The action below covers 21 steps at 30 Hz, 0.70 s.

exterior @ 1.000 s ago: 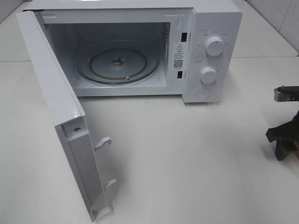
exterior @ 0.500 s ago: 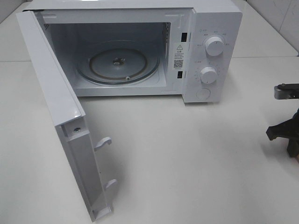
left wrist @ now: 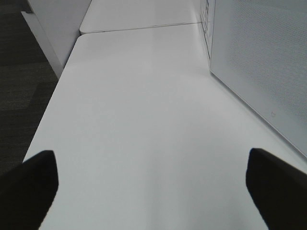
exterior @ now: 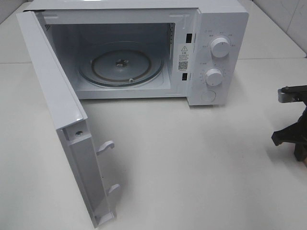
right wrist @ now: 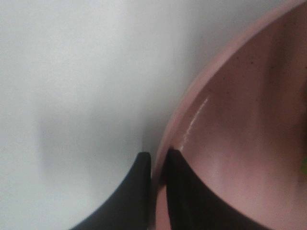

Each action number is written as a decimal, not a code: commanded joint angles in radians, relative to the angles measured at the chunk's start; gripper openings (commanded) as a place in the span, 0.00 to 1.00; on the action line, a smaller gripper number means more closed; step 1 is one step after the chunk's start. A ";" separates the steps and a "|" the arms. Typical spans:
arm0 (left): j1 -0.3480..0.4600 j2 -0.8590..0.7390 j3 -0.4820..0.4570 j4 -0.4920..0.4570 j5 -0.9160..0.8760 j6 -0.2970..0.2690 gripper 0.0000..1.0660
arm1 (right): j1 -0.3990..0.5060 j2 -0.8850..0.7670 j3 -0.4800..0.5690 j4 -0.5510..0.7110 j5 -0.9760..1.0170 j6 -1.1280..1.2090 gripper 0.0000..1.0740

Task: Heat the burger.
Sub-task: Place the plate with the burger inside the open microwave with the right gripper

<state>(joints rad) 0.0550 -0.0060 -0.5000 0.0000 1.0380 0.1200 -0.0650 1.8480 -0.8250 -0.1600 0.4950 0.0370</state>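
Note:
Close up in the right wrist view, my right gripper (right wrist: 157, 160) is shut on the rim of a salmon-pink plate (right wrist: 240, 120), one finger inside and one outside. Only a sliver of the burger is in view, at the right edge. In the high view that gripper (exterior: 293, 139) sits low over the table at the far right edge, partly cut off. The white microwave (exterior: 223, 28) stands at the back with its door (exterior: 53, 96) swung wide open to the left and a bare glass turntable (exterior: 122, 64) inside. My left gripper (left wrist: 153, 191) is open over bare table, out of the high view.
The open door juts far forward on the left, with two latch hooks (exterior: 106, 146) on its edge. Two knobs (exterior: 219, 46) sit on the microwave's right panel. In the left wrist view the door's outer face (left wrist: 259, 62) is close by, and the table's edge (left wrist: 53, 96) drops to dark floor.
My right gripper's fingers have closed onto the plate's rim and the arm has shifted slightly. The left gripper and the microwave have not moved.

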 commanded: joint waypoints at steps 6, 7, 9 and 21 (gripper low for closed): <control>-0.004 -0.020 0.001 0.000 -0.005 -0.002 0.94 | 0.110 -0.012 0.021 -0.017 0.062 0.001 0.00; -0.004 -0.020 0.001 0.000 -0.005 -0.002 0.94 | 0.110 -0.012 0.021 -0.017 0.062 0.001 0.00; -0.004 -0.020 0.001 0.000 -0.005 -0.002 0.94 | 0.177 -0.060 0.021 -0.039 0.125 0.009 0.00; -0.004 -0.020 0.001 0.000 -0.005 -0.002 0.94 | 0.408 -0.285 0.044 -0.183 0.274 0.135 0.00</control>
<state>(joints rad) 0.0550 -0.0060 -0.5000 0.0000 1.0380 0.1200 0.3130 1.6090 -0.7900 -0.2840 0.7400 0.1420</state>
